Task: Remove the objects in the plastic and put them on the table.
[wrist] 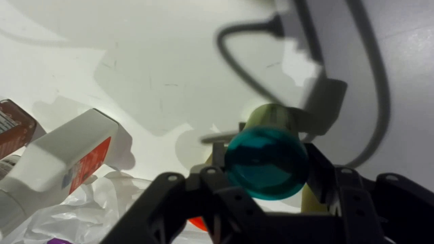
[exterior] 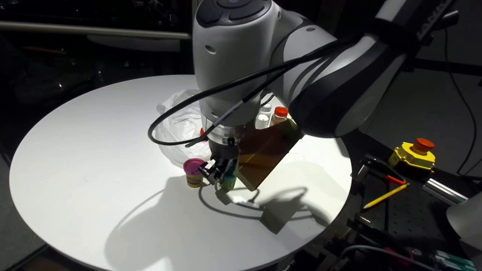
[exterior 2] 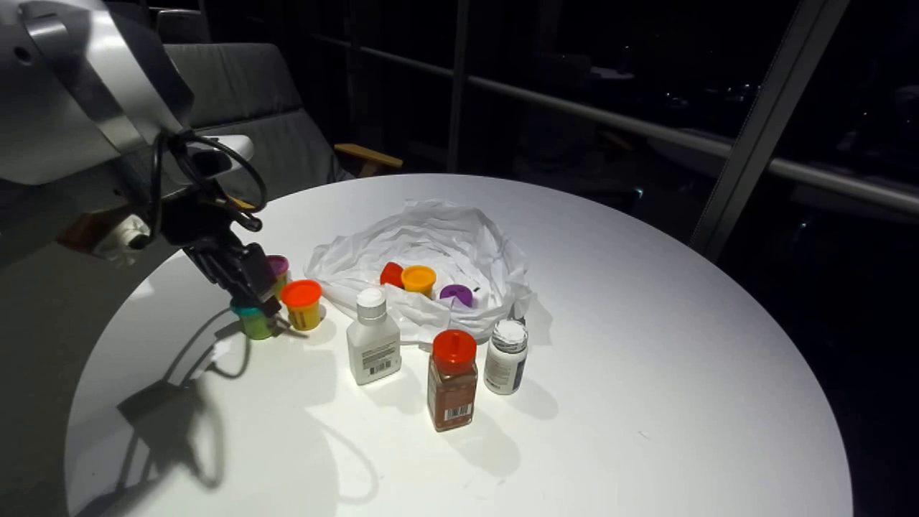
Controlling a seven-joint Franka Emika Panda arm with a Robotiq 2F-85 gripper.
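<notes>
Straddling gripper (wrist: 265,161): jaws are flanking teal-lidded jar (wrist: 268,178) (can't say whether gripping)
Bag (wrist: 79,213): is lying lower left, wrist view

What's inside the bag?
In an exterior view, a red item, an orange-lidded tub and a purple lid show inside the bag. Its near folds hide the tub's lower part and whatever is under the purple lid; anything deeper can't be seen.

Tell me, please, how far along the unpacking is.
Not done yet: the red-capped bottle, white bottle, white jar, pink-lidded tub and red-lidded tub stand on the table. In hand: the teal-lidded tub, between the jaws of the gripper; whether gripped, I cannot tell. Left: the red item, orange-lidded tub and purple lid inside the plastic bag.
</notes>
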